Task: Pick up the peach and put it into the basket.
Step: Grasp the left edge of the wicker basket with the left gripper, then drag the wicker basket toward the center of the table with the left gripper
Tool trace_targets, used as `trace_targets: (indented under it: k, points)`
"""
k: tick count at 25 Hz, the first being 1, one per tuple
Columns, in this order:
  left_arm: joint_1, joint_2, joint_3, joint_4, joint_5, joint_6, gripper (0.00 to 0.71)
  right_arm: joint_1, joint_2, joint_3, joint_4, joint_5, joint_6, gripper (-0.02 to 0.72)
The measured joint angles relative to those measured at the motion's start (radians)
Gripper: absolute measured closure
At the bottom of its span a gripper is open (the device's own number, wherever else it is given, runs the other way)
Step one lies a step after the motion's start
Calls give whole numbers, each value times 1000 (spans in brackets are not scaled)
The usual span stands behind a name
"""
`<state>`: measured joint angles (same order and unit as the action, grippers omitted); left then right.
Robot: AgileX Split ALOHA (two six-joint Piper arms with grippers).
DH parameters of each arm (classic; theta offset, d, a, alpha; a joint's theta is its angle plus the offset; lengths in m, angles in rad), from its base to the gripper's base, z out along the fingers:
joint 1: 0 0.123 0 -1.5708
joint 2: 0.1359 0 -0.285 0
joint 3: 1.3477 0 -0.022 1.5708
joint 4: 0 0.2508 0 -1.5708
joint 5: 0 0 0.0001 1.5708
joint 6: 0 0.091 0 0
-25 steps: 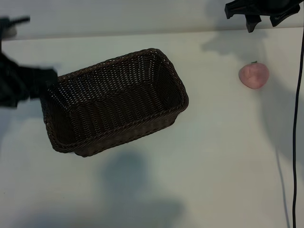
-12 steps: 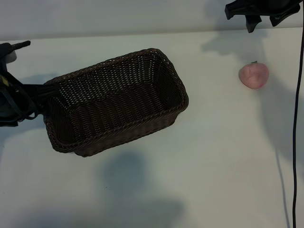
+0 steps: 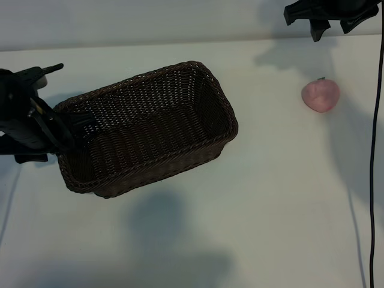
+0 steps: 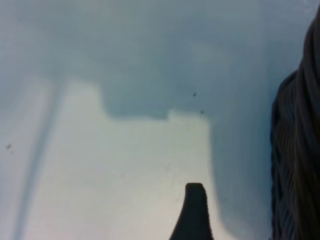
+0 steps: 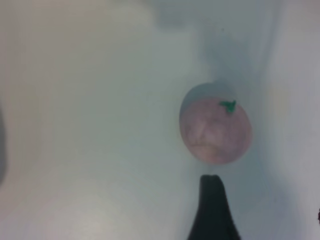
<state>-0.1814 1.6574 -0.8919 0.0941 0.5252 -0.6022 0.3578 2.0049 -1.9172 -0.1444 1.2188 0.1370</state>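
The pale-pink peach (image 3: 321,95) lies on the white table at the right, apart from everything; the right wrist view shows the peach (image 5: 215,130) with its small green stem. My right gripper (image 3: 332,27) hangs open at the table's far edge, behind the peach and not touching it; one dark finger (image 5: 212,210) points at the fruit. The dark-brown wicker basket (image 3: 223,102) stands left of centre, turned at an angle and with nothing in it. My left gripper (image 3: 63,129) is open at the basket's left end. One of its fingers (image 4: 194,215) shows over bare table, beside the basket wall (image 4: 297,150).
A black cable (image 3: 377,150) runs down the table's right side. The white tabletop (image 3: 270,198) stretches bare between basket and peach and along the near side. A pale wall (image 3: 150,18) bounds the far edge.
My left arm has swung right, up to the basket's left end. The right arm, the peach and the basket have not moved.
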Motion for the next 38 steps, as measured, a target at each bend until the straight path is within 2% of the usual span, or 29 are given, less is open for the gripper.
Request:
trace_targets:
  k: [11, 13, 15, 17, 20, 21, 22, 29, 35, 38]
  points:
    - [0, 85, 0, -34, -43, -1, 133, 0, 0, 0, 20, 0, -15, 210]
    - [0, 93, 0, -42, -48, 1, 161, 0, 0, 0, 20, 0, -17, 210]
    - [0, 94, 0, -47, -52, 1, 226, 0, 0, 0, 20, 0, -19, 210]
    - [0, 94, 0, -52, -60, 1, 331, 0, 0, 0, 20, 0, -19, 210]
    - [1, 94, 0, -55, -64, 1, 536, 0, 0, 0, 22, 0, -19, 210]
    - [1, 94, 0, -61, -66, 1, 581, 0, 0, 0, 22, 0, -19, 210]
    - [1, 94, 0, -65, -73, 1, 596, 0, 0, 0, 22, 0, -19, 210]
    - [1, 93, 0, -94, -88, 37, 598, 0, 0, 0, 22, 0, -19, 210]
    - [1, 50, 0, -278, -106, 237, 611, 0, 0, 0, 22, 1, -20, 210]
    - [7, -2, 0, -314, -95, 333, 612, 0, 0, 0, 22, 1, -22, 210]
